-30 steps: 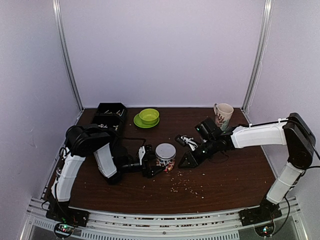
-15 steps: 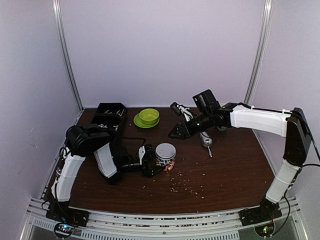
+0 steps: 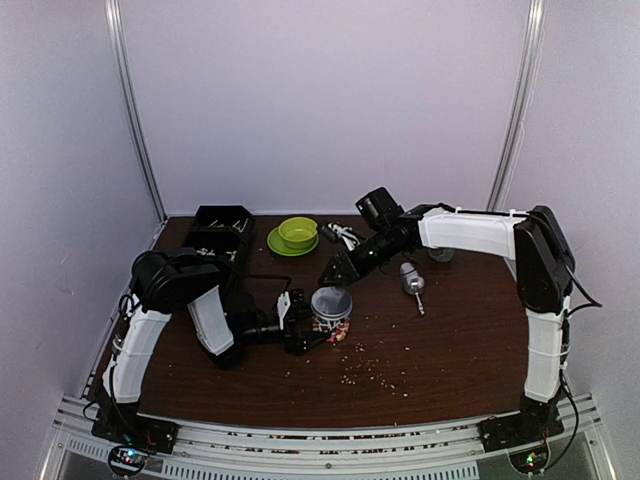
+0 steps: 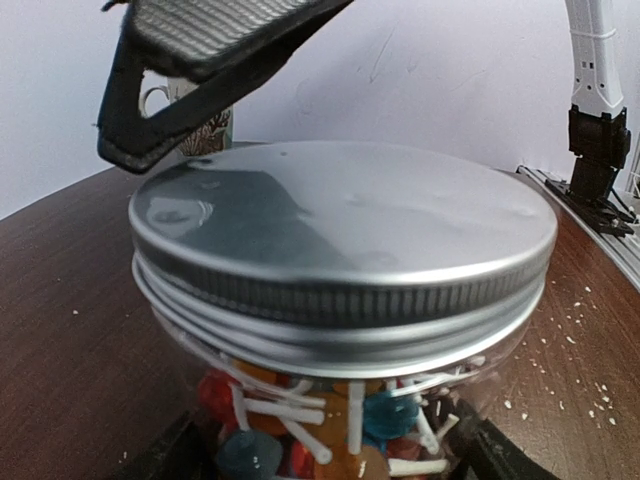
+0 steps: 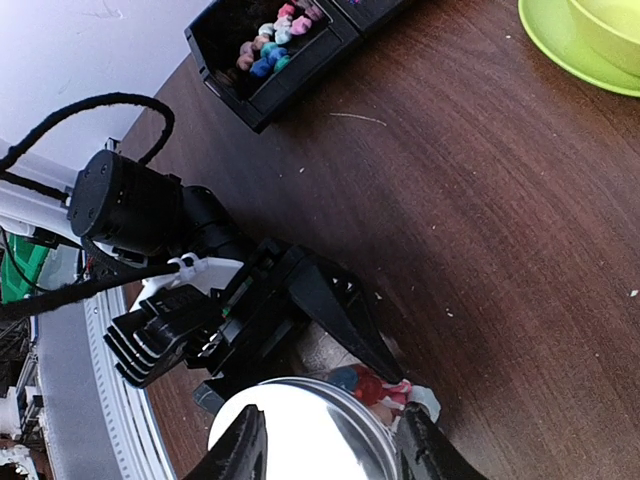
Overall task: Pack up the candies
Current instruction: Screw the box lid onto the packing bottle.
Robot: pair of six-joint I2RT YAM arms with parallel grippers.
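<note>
Your left gripper [image 3: 312,332] is clamped round the clear round jar [image 4: 340,400], holding it on the brown wooden table [image 3: 470,340] a little left of the middle. Your right gripper [image 3: 332,272] hangs just above the jar with its fingers spread to either side of the flat silver metal screw lid [image 4: 340,215]. In the left wrist view it does not appear to touch the lid.

One black compartment tray [image 3: 222,228] sits in the far left corner. Just beside it, along the far edge, are one lime-green saucer [image 3: 275,243] and the one lime-green bowl [image 3: 298,232] on it. One patterned white mug [image 4: 215,125] stands farther right, mostly hidden behind your right arm. A small silvery object [image 3: 411,283] lies right of the middle; you cannot tell what it is.

The pastel candies [image 5: 272,48] fill one tray compartment, too many and too small to count. The jar already holds red, blue and orange sweets on white sticks [image 4: 385,415], also uncountable. Pale crumbs [image 3: 375,372] are scattered toward the near edge.

By my reading, the jar is partly filled and capped, but the tray candies remain unpacked.
</note>
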